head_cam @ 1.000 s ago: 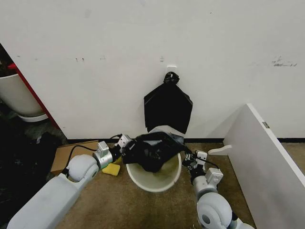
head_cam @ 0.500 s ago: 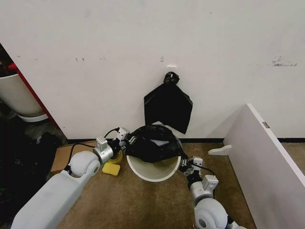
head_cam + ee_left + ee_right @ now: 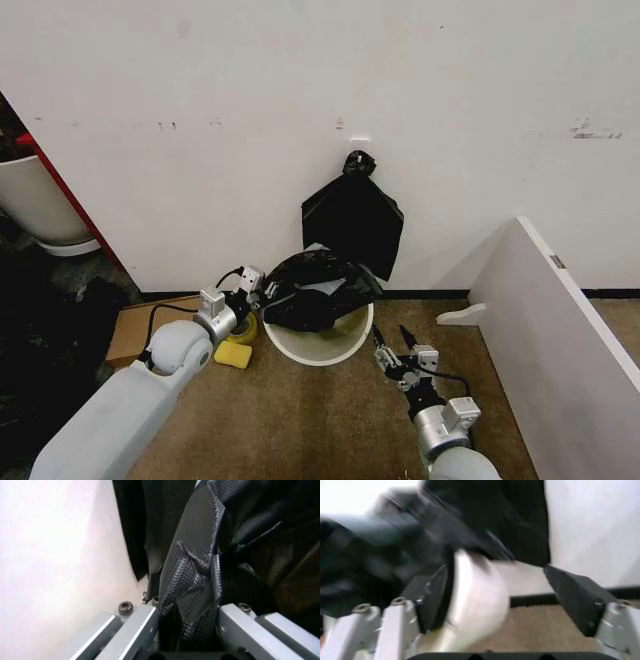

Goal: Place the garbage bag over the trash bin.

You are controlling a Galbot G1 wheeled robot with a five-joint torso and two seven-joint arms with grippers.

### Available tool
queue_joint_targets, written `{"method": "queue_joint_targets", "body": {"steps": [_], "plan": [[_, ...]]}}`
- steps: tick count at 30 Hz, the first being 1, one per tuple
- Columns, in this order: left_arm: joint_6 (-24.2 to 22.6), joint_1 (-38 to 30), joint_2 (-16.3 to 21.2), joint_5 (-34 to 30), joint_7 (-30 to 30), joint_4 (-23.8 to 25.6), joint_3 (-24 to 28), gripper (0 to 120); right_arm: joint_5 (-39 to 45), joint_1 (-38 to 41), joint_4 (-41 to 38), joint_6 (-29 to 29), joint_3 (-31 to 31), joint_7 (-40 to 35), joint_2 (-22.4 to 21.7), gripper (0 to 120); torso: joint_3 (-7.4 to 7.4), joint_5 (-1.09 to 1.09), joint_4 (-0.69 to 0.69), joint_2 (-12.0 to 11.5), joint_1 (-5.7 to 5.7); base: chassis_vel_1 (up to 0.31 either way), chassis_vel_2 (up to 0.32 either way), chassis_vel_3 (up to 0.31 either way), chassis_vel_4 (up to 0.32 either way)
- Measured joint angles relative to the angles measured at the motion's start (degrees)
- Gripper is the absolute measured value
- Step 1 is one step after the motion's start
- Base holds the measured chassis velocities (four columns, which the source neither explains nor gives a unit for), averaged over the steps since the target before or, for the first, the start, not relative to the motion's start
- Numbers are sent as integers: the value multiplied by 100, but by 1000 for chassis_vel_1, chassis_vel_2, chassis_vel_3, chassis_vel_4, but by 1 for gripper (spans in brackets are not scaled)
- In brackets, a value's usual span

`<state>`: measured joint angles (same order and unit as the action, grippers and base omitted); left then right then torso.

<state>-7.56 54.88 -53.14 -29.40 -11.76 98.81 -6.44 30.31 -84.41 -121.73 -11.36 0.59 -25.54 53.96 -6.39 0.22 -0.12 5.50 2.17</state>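
The left gripper [image 3: 262,291] is clamped on a fold of the garbage bag [image 3: 315,290], whose crinkly black plastic fills the gap between its fingers [image 3: 137,628]. From there the bag bulges across the far rim of the trash bin [image 3: 318,347] just beside it. The right gripper [image 3: 388,352] stands apart on the bin's other side, its jaws spread wide with nothing between them.
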Motion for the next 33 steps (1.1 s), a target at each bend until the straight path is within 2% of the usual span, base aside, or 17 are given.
{"method": "queue_joint_targets", "body": {"steps": [5,7,9,17,18,20,23,29,31,33], "plan": [[0,67,-57,144,-8,-4,144,1,-593,-29,-278,-29,-203,134,-50,91,0,-1,-1,0,0,0,0,0,0],[0,82,-98,236,-9,-6,222,1,-1393,38,-104,-102,-290,449,-149,99,0,-1,0,0,0,0,0,0,0],[-2,87,-102,284,-15,-5,269,1,-1850,92,102,-257,-319,836,-289,100,0,0,-1,0,0,0,0,0,0],[-8,124,-95,370,-30,12,304,1,-2437,280,374,-445,-343,1372,-481,100,0,0,-1,0,0,0,0,0,0],[-12,134,-115,384,-36,13,320,1,-3037,432,580,-444,-278,1467,-502,93,0,0,-1,0,0,0,0,0,0],[-14,134,-124,390,-39,13,328,1,-3298,489,670,-442,-243,1478,-516,90,0,0,-1,0,0,0,0,0,0],[-25,133,-158,403,-51,13,350,1,-4064,707,928,-438,-107,1533,-596,79,0,1,-1,0,0,0,0,0,0],[-41,133,-204,408,-55,16,362,1,-4476,932,1095,-419,-43,1674,-663,60,0,1,-1,0,0,0,0,0,0],[-54,133,-207,405,-56,37,362,1,-4785,1026,1200,-489,0,1846,-655,50,0,1,-1,0,0,0,0,0,0],[-66,133,-202,390,-56,62,362,1,-5073,1092,1283,-565,27,1922,-618,47,0,0,-1,0,0,0,0,0,0]]}}
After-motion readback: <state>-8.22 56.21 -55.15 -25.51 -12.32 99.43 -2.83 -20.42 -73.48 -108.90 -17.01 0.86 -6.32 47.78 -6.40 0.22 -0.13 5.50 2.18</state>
